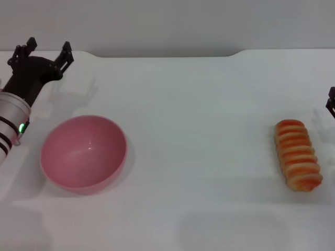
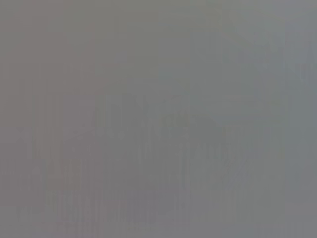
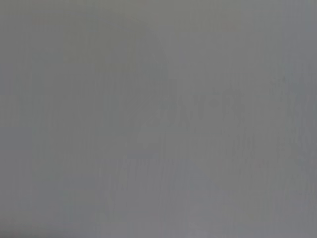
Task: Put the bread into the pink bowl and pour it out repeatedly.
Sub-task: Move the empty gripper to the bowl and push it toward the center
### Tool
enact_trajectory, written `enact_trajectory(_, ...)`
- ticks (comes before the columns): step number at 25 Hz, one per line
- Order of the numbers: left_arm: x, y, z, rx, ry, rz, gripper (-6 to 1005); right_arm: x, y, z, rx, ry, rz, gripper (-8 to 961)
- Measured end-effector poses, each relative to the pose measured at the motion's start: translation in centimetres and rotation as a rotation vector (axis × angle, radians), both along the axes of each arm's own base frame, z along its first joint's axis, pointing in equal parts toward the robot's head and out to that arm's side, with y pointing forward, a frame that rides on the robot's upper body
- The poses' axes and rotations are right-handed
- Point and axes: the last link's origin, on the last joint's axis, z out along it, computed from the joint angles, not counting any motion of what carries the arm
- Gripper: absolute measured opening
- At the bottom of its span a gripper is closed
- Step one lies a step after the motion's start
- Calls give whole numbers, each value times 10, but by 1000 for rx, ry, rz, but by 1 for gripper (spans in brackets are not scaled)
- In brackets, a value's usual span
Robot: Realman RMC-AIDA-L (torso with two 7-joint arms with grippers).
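The bread (image 1: 298,155) is lying on the white counter (image 1: 199,104) well apart from the empty pink bowl (image 1: 84,153), so nothing is loaded yet; the left gripper (image 1: 47,52) is hovering with fingers spread, the right gripper (image 1: 331,104) barely showing, its state unclear.

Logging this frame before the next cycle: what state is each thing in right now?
pink bowl: upright on the table, empty.
bread: lying on the table, ridged side up, ungrasped, far from the bowl.
left end effector: open, holding nothing, beyond the bowl.
right end effector: at the picture's edge beside the bread.
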Motion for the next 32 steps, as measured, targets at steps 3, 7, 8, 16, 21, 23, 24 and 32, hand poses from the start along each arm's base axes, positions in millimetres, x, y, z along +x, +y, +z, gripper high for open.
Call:
enact_trajectory(3,0,2,2,-3,-11,0,847,0,0,0,0,1,0,835)
enact_trajectory(7,-2,13,28,-67,-35,-48,847,-1,1,-1,-4,9,-3,835)
enact_trajectory(8,-2,13,28,-67,-35,-48,847,-1,2,-1,-5,12,-3,835)
enact_trajectory(16,2,25,64,-104,-55,-68,846,-1,2,-2,-7,15,-1,835)
enact_trajectory(21,5,35,82,-135,2,-28,845,-1,2,-2,-9,21,-1,835)
enact_trajectory(23,6,37,86,-138,13,-21,845,-2,2,-2,-10,25,0,835)
enact_trajectory(24,6,37,86,-138,13,-21,845,-2,2,-2,-10,25,0,835)
enact_trajectory(32,60,9,88,-3,245,117,844,-2,2,-2,-12,24,2,835)
